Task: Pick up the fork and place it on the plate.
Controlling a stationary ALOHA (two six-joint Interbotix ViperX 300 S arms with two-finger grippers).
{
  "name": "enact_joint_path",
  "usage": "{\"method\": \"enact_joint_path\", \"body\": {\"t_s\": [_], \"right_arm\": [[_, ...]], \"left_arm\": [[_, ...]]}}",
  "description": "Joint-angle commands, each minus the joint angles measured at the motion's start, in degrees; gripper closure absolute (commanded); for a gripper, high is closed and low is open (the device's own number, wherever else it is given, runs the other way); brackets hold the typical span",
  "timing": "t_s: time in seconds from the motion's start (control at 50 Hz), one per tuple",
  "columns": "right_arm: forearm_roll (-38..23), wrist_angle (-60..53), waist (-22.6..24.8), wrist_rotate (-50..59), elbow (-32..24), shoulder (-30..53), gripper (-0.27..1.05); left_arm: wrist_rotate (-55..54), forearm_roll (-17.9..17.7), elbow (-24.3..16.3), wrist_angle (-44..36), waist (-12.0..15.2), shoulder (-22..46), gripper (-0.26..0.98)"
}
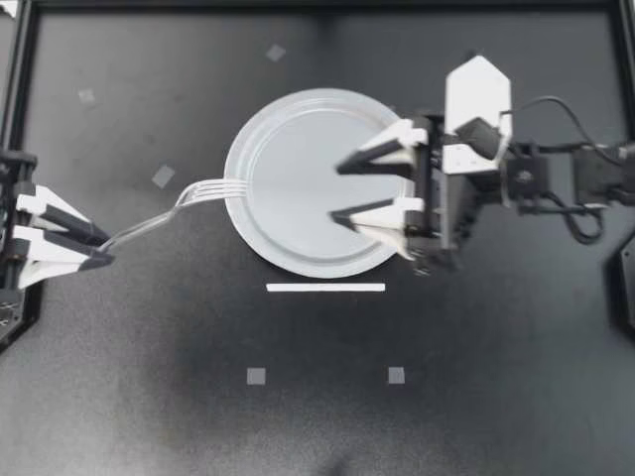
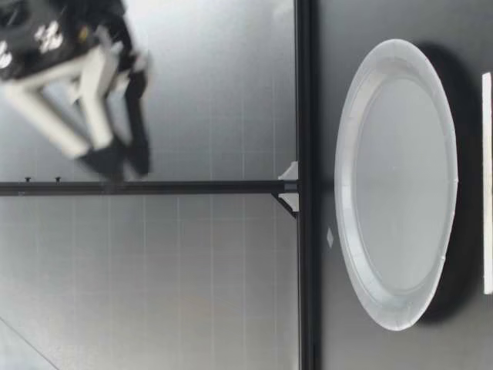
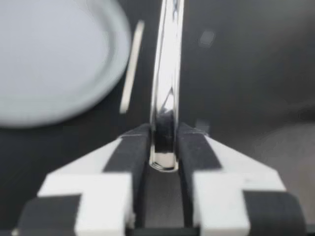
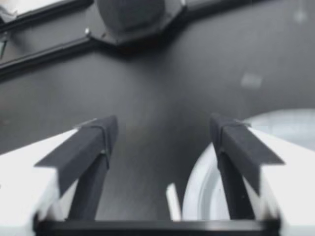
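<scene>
A white strip lies nearest on the counter; my left pincer grasps the fork by its handle, tines at the plate's left rim; my right pincer hangs released above the plate's right side

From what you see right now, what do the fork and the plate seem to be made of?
Fork: probably polished metal; its handle gives mirror-like reflections in the left wrist view, though chromed plastic cannot be excluded. Plate: likely paper or thin plastic, of a disposable type; matte white surface with a pressed, raised rim.
</scene>
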Motion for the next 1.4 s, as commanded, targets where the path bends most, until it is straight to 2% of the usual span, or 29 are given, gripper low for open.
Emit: {"method": "enact_joint_path", "body": {"t_s": [0.0, 0.14, 0.34, 0.48, 0.66, 0.9, 1.06, 1.38], "right_arm": [[1.05, -0.35, 0.97, 0.53, 0.88, -3.08, 0.07], [1.14, -1.49, 1.23, 0.62, 1.67, -3.96, 0.07], [1.14, -5.45, 1.32, 0.53, 1.58, -1.32, 0.07], [1.14, -7.82, 1.32, 0.53, 1.58, -0.44, 0.07], [1.14, -8.44, 1.58, 0.70, 1.58, 0.18, 0.07], [1.23, -9.05, 1.67, 0.97, 1.58, 0.88, 0.07], [1.23, -9.84, 1.76, 1.49, 1.58, 1.76, 0.07], [1.23, -10.37, 1.85, 1.49, 1.58, 2.11, 0.07]], "left_arm": [[-3.08, 0.44, 0.44, 2.99, 0.35, 2.46, 0.74], [-5.71, 1.32, 0.88, 2.37, 0.26, 8.00, 0.74], [-9.32, 2.81, 1.32, 1.49, 0.62, 20.30, 0.74], [-11.78, 2.81, 2.72, -3.52, 0.70, 26.02, 0.74], [-18.72, 2.81, 3.08, -4.48, 0.62, 30.76, 0.74], [-19.34, 2.99, 1.14, -3.43, 0.62, 37.53, 0.74], [-19.25, 4.48, -0.44, -5.19, 0.62, 41.48, 0.74], [-19.34, 4.39, -1.49, -6.59, 0.70, 42.89, 0.73]]}}
